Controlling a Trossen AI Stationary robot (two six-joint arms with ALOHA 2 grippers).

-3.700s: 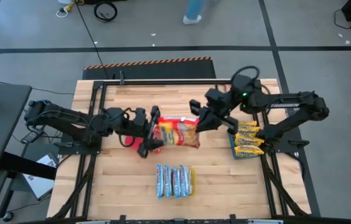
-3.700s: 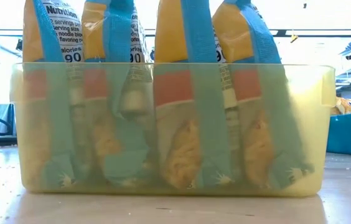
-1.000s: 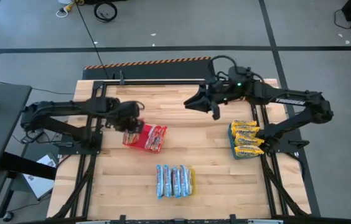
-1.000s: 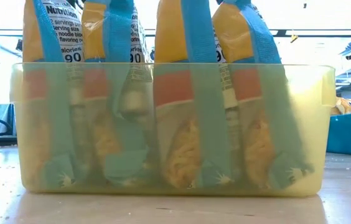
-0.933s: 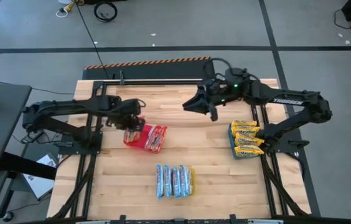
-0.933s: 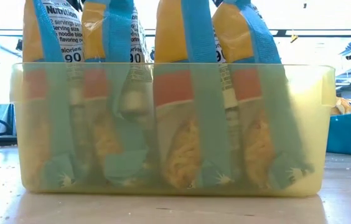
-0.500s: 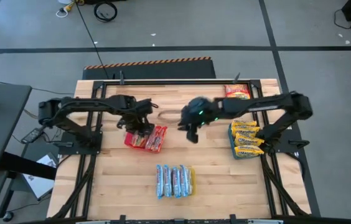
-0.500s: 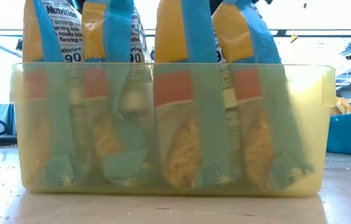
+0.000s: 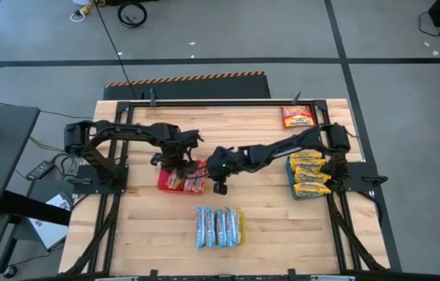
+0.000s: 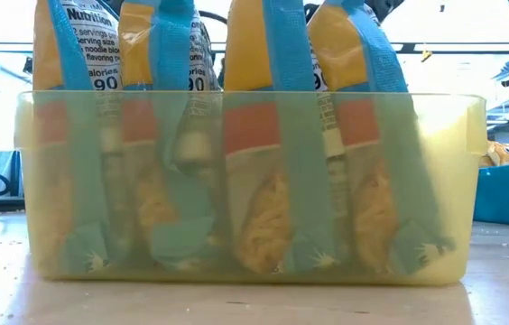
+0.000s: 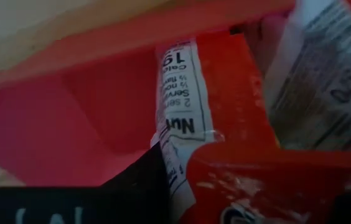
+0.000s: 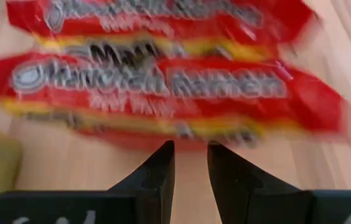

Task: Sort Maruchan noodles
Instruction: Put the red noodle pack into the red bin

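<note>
A red tray [image 9: 162,181] left of the table's middle holds red Maruchan packets [image 9: 193,176]. My left gripper [image 9: 175,161] stands over the tray, shut on a red packet [image 11: 256,180]. Beside that one stands another with a white label strip [image 11: 178,93]. My right gripper [image 9: 218,181] is stretched far to the left and stands at the tray's right side. Its fingers [image 12: 163,168] are a narrow gap apart, with only wood between them. The red packets [image 12: 163,84] lie just beyond the fingertips; whether they touch, I cannot tell. My left gripper has a red packet's crinkled end [image 11: 250,171] between its two fingers, one dark finger [image 11: 141,186] showing beside it. The fingers come from above, pointing down into the red tray [image 11: 70,124]. How the packet's lower part sits is hidden.
Blue-and-white packets [image 9: 220,226] stand in a translucent yellow bin [image 10: 254,104] at the near middle. Yellow packets [image 9: 307,176] fill a bin at the right edge. One red-and-yellow packet [image 9: 298,117] lies loose at the far right.
My right gripper has swung from the table's far middle toward the left and near edges and come down to the right side of the red tray. The loose packet at the far right has come into sight. My left gripper has come down over the red tray.
</note>
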